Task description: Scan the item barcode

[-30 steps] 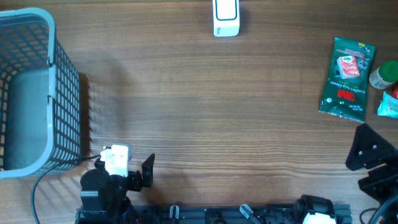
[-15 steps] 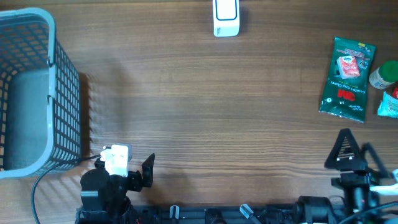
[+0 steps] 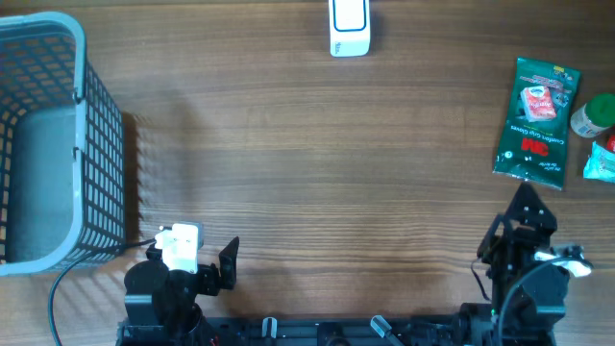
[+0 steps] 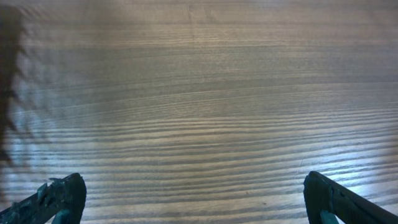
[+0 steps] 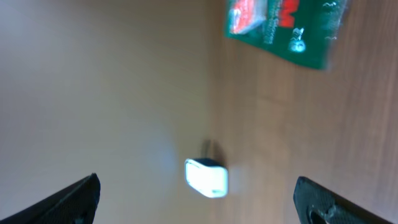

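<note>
On a wood-grain tabletop [image 3: 307, 163], a green 3M packet [image 3: 536, 120] lies near the right edge, well apart from the white scanner [image 3: 349, 27] at the far edge; a plastic basket [image 3: 101, 163] stands left. The left gripper [image 4: 196, 199] and right gripper [image 5: 199, 199], jaws spread, hold nothing.
</note>
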